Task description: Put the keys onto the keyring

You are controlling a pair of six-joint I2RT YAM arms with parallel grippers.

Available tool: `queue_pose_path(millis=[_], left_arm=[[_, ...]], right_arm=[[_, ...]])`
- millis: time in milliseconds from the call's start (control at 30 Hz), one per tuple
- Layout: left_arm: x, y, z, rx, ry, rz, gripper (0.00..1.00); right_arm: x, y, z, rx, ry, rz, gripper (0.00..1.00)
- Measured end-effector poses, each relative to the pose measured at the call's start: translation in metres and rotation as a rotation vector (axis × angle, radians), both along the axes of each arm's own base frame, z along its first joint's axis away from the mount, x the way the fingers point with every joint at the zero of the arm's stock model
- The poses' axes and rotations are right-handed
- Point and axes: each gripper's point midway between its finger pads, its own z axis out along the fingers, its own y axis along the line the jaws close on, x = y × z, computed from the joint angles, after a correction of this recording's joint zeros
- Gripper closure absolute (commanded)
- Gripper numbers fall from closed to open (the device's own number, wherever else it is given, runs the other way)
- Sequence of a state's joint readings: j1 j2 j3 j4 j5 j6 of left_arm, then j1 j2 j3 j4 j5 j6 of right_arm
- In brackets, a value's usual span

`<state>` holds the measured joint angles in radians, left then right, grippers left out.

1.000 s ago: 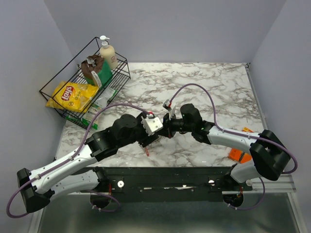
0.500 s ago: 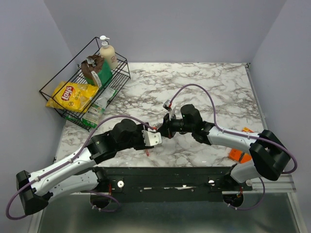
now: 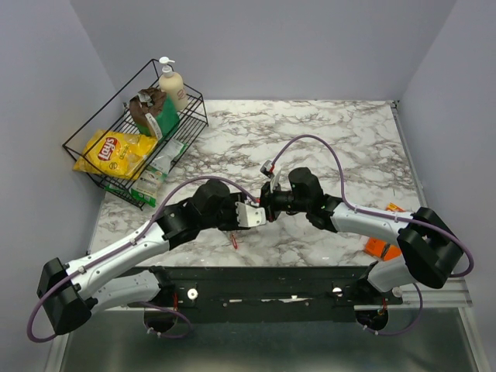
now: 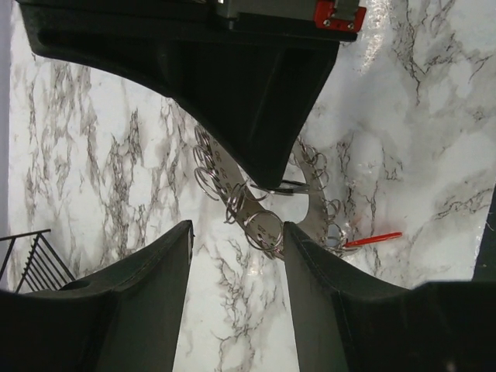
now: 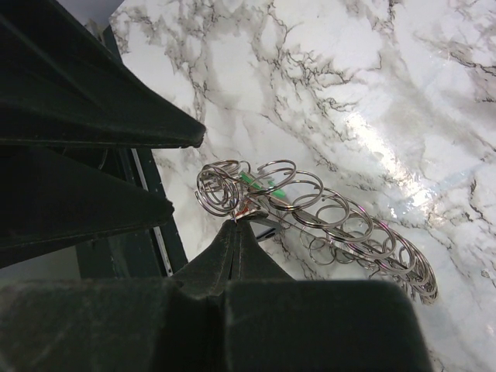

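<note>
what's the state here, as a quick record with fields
right jaws: shut on the keyring
left jaws: open, keyring showing in the gap between them
red key: loose on the table, off the keyring
green key: among the rings; threaded or not, cannot tell

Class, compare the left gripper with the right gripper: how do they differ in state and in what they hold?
The left gripper has its jaws apart, while the right gripper has its jaws pressed together. The right gripper pinches the keyring at its tips. The left gripper only straddles the keyring and does not appear to clamp it. Both have dark fingers and meet over the marble table.
</note>
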<state>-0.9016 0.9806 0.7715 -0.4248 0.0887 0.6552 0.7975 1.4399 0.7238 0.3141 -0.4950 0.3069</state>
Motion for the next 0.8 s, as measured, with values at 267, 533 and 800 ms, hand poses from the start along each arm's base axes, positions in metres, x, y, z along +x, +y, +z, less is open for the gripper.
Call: queue_pose_path(millis=[267,533,800], left_arm=[[0.011,-0.004,0.017,-0.042,-0.029,-0.003,0.42],[0.015,-0.01,0.015,-0.045,0.0,-0.036,0.48],[0.015,-0.014,0.008,-0.03,0.031,-0.057,0.53]], right_arm=[[0.0,0.0,0.0,0.003,-0.002,0.0,0.99],[0.0,0.0,0.0,0.007,-0.006,0.0,0.99],[0.0,0.0,0.0,0.008,-0.008,0.0,0.99]])
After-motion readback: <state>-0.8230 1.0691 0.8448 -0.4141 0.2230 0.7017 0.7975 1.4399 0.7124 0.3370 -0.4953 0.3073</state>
